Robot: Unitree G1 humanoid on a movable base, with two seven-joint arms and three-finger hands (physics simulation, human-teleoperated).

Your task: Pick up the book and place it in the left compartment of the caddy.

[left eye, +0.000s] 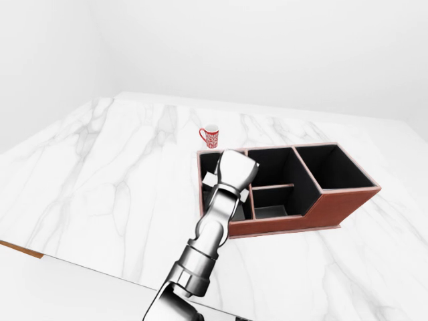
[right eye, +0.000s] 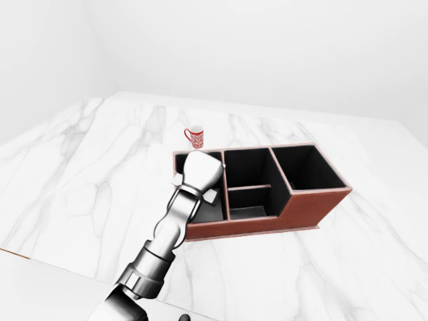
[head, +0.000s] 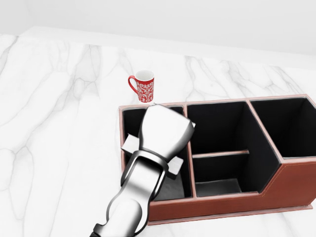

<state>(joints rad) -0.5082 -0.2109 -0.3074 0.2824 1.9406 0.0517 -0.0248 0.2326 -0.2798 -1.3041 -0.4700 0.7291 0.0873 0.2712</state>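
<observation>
- Broadly, the marble counter (head: 59, 128) fills most of the head view.
- Caddy (head: 291, 185) sits right of centre, brown outside, black inside, with a tall left compartment, a split middle and a right bay.
- Left arm (head: 136, 197) rises from the bottom edge; the left hand (head: 165, 131) is over the left compartment.
- Book (head: 129, 144): I cannot make it out; the pale corners either side of the wrist are the hand's own; I cannot tell whether the fingers clamp it.
- Mug (head: 143, 85), red-patterned, stands just above the caddy, apart from it.
</observation>
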